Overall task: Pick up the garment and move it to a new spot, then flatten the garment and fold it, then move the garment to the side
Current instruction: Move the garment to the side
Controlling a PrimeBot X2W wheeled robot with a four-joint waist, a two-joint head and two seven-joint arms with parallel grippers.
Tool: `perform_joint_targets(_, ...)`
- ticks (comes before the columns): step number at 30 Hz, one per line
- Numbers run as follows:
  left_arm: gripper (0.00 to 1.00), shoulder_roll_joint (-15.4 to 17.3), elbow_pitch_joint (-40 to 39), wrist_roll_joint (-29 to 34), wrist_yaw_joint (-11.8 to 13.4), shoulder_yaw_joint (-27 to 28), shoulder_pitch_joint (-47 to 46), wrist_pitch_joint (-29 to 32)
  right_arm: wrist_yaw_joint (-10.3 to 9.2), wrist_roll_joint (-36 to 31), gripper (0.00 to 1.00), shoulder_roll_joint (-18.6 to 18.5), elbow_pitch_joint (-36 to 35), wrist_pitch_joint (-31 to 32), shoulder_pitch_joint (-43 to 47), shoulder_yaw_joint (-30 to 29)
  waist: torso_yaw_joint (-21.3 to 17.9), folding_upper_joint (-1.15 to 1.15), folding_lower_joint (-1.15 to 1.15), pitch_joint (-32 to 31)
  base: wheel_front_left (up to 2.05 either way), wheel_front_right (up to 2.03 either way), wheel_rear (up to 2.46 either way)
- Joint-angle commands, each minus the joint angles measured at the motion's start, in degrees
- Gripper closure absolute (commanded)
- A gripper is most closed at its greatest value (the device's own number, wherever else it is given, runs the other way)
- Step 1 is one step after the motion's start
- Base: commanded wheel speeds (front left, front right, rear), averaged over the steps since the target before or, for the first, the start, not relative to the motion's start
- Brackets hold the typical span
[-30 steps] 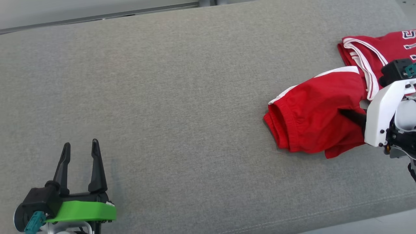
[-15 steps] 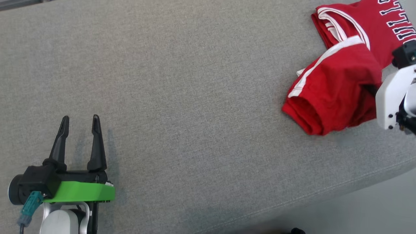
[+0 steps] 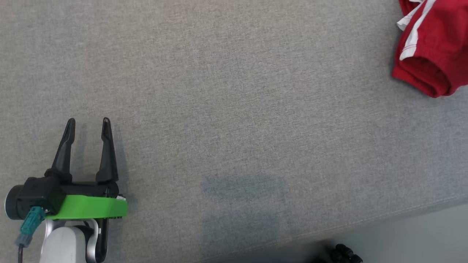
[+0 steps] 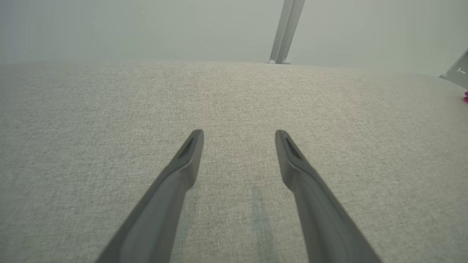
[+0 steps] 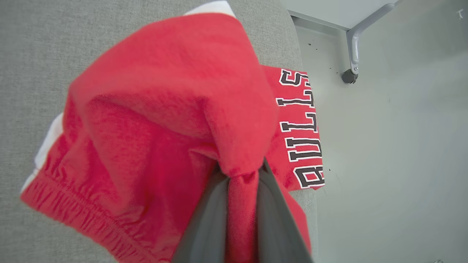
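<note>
- Now, my right gripper (image 5: 241, 175) has its jaws pinched together on a bunched fold of the red garment (image 5: 164, 91). The cloth is squeezed between them and drapes over and ahead of them.
- The garment's bulk lies on the grey fabric-covered table (image 5: 29, 54), near its edge. A separate folded red jersey with black-and-white lettering (image 5: 303, 138) reaches that edge. Beyond it is pale floor (image 5: 395, 146), where a metal leg (image 5: 351, 47) stands on a caster.
- In the head view the garment (image 3: 435, 54) sits in the upper right corner. Its hemmed opening is turned toward me, and a white stripe (image 3: 411, 34) runs along it.
- My left gripper (image 3: 88, 122) is at the lower left, well apart from the garment. Its jaws are spread and hold nothing, over bare table (image 3: 234, 91).
- From the left wrist, the left gripper (image 4: 239, 135) shows that gap between the jaws. The table (image 4: 109, 91) weave is beneath, and a metal post (image 4: 287, 31) rises past the far edge.
- A strip of floor (image 3: 420, 233) shows at the lower right of the head view. A small black object (image 3: 342, 252) sits at the bottom edge; I cannot tell what it is.
</note>
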Motion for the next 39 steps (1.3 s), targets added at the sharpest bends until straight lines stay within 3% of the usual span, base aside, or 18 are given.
perform_joint_targets(1,0.0,0.67,-0.32,0.33,0.05,0.17,-0.95,-0.15,-0.02,-0.57,1.0,-0.81,1.8,-1.46,-0.62,-1.09,1.46,-0.01,-0.01,1.66,0.0,0.0,0.0)
perform_joint_targets(8,0.0,1.64,-0.74,0.76,0.06,-0.15,-0.52,-0.15,-0.05,-3.89,1.0,-0.76,11.23,-7.55,-0.87,-8.04,1.72,-0.01,-0.01,3.17,0.0,0.0,0.0)
perform_joint_targets(9,0.0,1.73,-0.72,0.84,0.06,-0.27,-0.46,-0.15,-0.06,-4.72,0.9,-0.62,12.77,-8.65,-0.87,-9.38,1.69,-0.01,-0.01,3.28,0.0,0.0,0.0)
perform_joint_targets(10,0.0,1.74,-0.73,0.86,0.07,-0.32,-0.43,-0.15,-0.06,-6.1,0.55,-0.36,14.09,-10.03,-0.93,-10.54,1.65,-0.01,-0.01,3.37,0.0,0.0,0.0)
perform_joint_targets(11,0.0,1.74,-0.71,0.92,0.07,-0.44,-0.4,-0.15,-0.06,-7.54,0.0,0.16,15.44,-11.17,-0.96,-11.55,1.6,-0.01,-0.01,3.45,0.0,0.0,0.0)
perform_joint_targets(13,0.0,1.83,-0.46,1.05,0.07,-0.64,-0.34,-0.15,-0.05,-10.09,0.0,3.55,19.27,-13.73,-1.77,-15.15,1.23,-0.01,-0.01,3.47,0.0,0.0,0.0)
perform_joint_targets(17,0.0,1.85,-0.29,0.73,0.07,-0.9,-1.16,-0.15,-0.05,-14.1,0.0,5.52,22.41,-15.17,-3.0,-18.17,0.82,-0.01,-0.01,3.25,0.0,0.0,0.0)
perform_joint_targets(33,0.0,0.56,0.64,-0.52,0.07,-0.99,-0.39,-0.15,-0.05,-25.17,0.0,6.01,26.17,-14.26,1.16,-30.97,1.59,-0.01,-0.01,0.67,0.0,0.0,0.0)
perform_joint_targets(39,0.0,-0.31,0.77,-0.72,0.08,-0.27,0.71,-0.15,-0.05,-24.07,0.0,5.55,24.47,-20.47,4.74,-32.08,2.46,-0.01,-0.01,-2.38,0.0,0.0,0.0)
